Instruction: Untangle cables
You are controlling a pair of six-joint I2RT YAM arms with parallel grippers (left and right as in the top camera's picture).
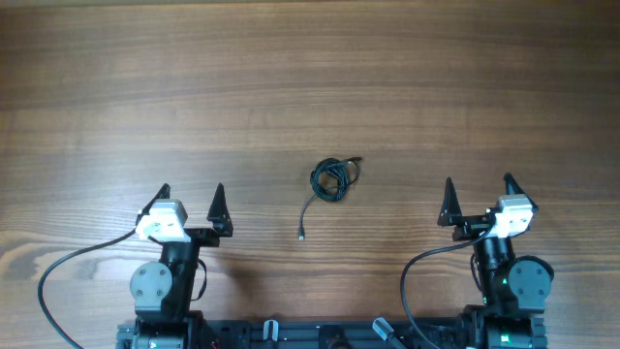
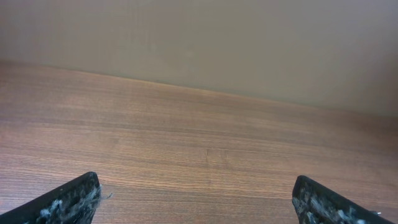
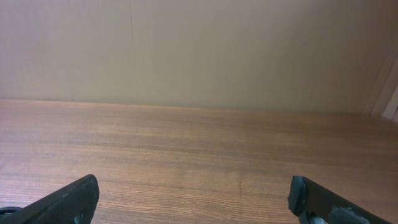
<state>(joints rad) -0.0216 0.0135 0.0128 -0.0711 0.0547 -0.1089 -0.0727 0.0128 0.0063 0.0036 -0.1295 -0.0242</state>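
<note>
Cables [image 1: 334,179] bunched on table [image 1: 310,58], strands too fine to separate. Left end effector [image 1: 191,189] and right end effector [image 1: 479,180] flank them, wide open, empty.

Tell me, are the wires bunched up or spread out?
Bunched up: the wires form a small knot, with one loose end trailing out.

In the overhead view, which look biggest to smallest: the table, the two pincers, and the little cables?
1. table
2. left pincer and right pincer: alike, not ranked
3. cables: knot narrower than either pincer's spread
</note>
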